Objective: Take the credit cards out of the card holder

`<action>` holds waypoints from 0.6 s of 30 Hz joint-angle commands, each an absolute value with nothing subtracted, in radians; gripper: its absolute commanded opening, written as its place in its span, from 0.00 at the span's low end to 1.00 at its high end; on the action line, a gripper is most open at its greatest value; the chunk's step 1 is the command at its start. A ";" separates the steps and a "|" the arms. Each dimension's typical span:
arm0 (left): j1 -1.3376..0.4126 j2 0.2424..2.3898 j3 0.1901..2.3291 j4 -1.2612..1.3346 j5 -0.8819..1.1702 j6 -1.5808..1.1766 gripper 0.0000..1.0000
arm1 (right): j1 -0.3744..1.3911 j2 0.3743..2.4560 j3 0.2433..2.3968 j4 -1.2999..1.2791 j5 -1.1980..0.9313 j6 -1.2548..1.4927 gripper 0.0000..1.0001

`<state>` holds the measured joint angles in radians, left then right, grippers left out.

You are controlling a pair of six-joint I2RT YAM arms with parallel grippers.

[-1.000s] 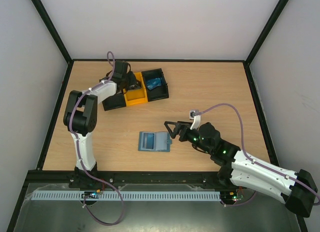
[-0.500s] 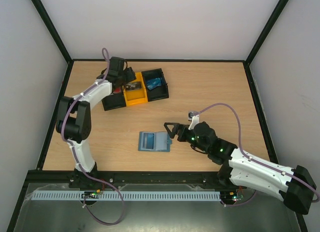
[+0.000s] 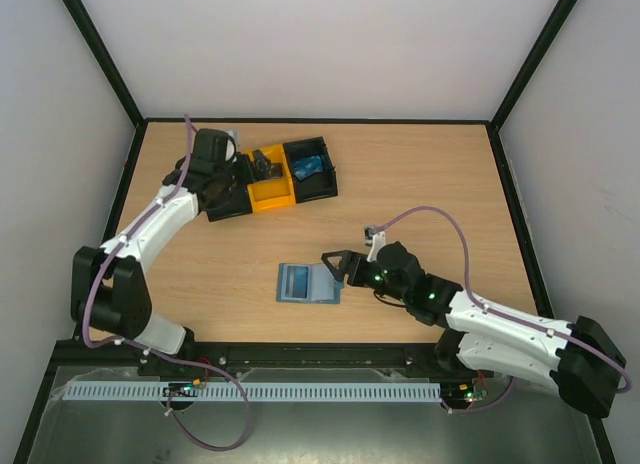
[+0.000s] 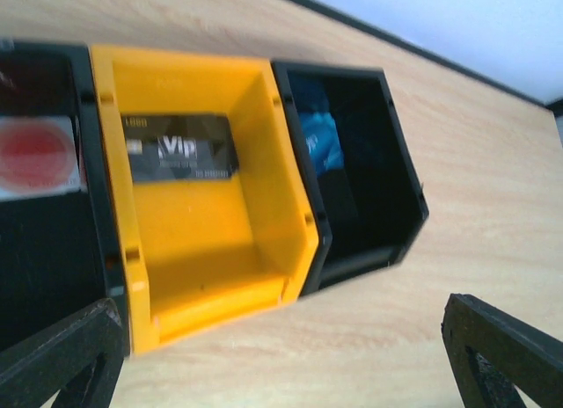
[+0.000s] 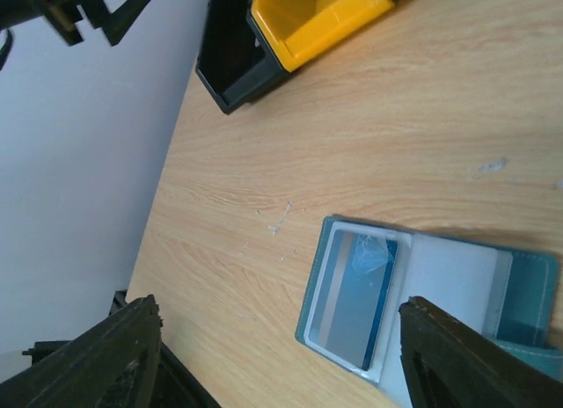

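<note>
The left end effector point(image 4: 281, 351) was released over the tray point(image 4: 295, 223); the card holder's point(image 5: 457, 276) credit card point(image 5: 356, 294) was next to be pinched by the spread right end effector point(image 5: 286, 364)

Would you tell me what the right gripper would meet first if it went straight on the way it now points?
Most likely the open card holder, lying just ahead of the right gripper; depth is hard to judge.

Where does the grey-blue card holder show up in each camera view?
Top external: card holder lies open near the middle of the table.
Left wrist: not in it.
Right wrist: card holder at lower right, lying open.
Shared landmark: the yellow compartment, seen in all three.
</note>
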<state>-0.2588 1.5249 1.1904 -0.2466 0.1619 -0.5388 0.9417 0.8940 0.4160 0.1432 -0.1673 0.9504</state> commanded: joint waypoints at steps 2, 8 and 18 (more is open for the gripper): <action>-0.262 1.395 1.074 -0.305 0.266 -0.483 1.00 | 0.942 0.990 0.408 0.230 -0.230 0.986 0.63; -0.282 1.241 0.891 -0.289 0.339 -0.479 1.00 | 0.960 1.112 0.398 0.337 -0.268 1.051 0.39; -0.367 1.078 0.652 -0.221 0.449 -0.538 0.96 | 0.974 1.279 0.475 0.367 -0.245 1.048 0.24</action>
<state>-0.3248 1.1179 0.6971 -0.2638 0.3843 -0.5129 0.9611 1.2255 0.4217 0.3218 -0.2527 1.0447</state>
